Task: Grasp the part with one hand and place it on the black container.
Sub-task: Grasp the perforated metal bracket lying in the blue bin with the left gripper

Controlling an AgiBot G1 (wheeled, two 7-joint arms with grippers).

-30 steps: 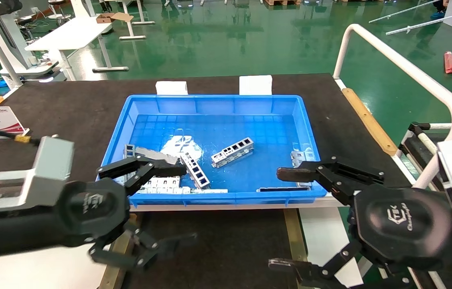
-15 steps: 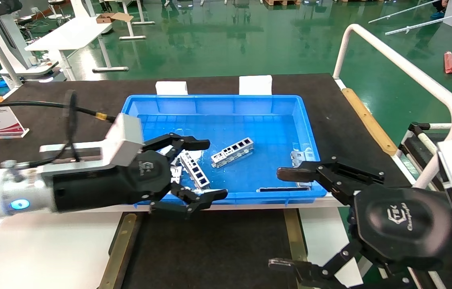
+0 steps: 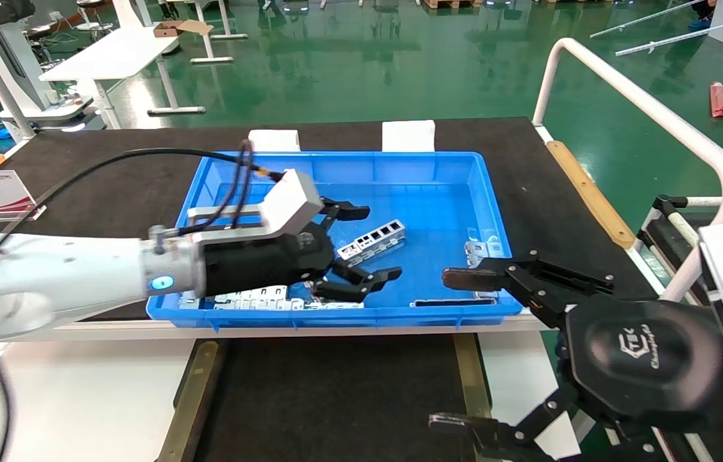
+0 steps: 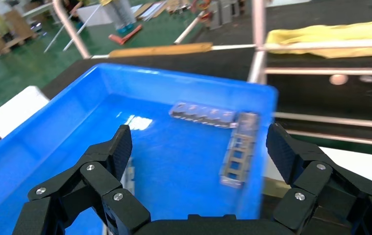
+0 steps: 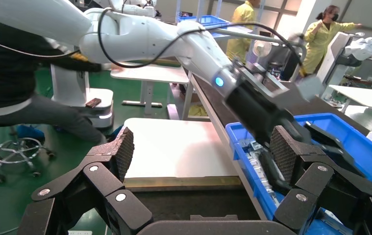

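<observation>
The part [image 3: 382, 233], a silver bracket with a row of window cutouts, lies in the middle of the blue bin [image 3: 348, 160]. My left gripper [image 3: 378, 242] is open and empty over the bin, clear of the part. In the left wrist view my left gripper [image 4: 201, 149] is open over the blue floor. The black container [image 3: 335, 391], edged by brass strips, lies in front of the bin. My right gripper [image 3: 452, 350] is open and empty at the front right; it also shows open in the right wrist view [image 5: 201, 147].
More metal pieces lie in the bin: a pile at its front left [image 3: 258, 296], a bracket at the right wall [image 3: 480, 250] and a thin strip at the front wall [image 3: 451, 301]. A windowed bracket [image 4: 237, 152] lies beyond the left fingers. A white rail [image 3: 643, 109] stands on the right.
My left arm has swung from the bin's front left corner down and to the right, over the bin, bringing its open fingers toward the middle part. The right arm has not moved.
</observation>
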